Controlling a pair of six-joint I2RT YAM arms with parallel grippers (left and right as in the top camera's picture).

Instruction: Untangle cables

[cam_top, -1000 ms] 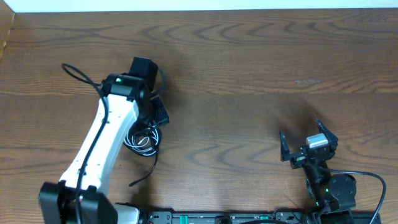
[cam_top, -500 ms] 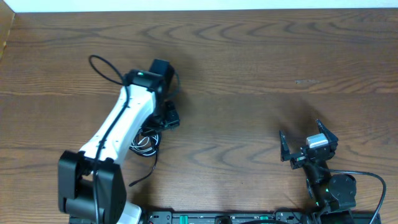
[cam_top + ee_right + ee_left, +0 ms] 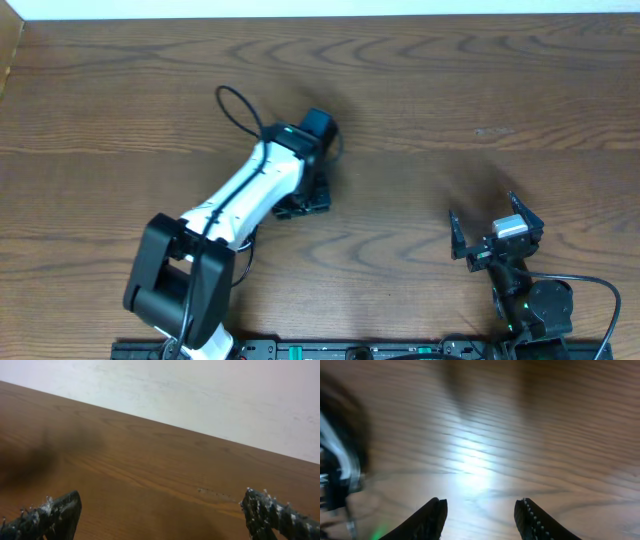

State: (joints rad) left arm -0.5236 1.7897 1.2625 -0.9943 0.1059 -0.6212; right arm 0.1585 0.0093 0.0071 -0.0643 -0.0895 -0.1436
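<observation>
Left gripper (image 3: 481,519) of mine hangs open, empty, over the table (image 3: 485,435); my right gripper (image 3: 160,517) gapes wide, holding nothing.

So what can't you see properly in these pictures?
Overhead: the left arm covers nearly all the cables, so their tangle is hidden.
Left wrist: blur smears a dark shape at the left edge; unidentifiable.
Right wrist: shows only table and wall, no cables.
</observation>
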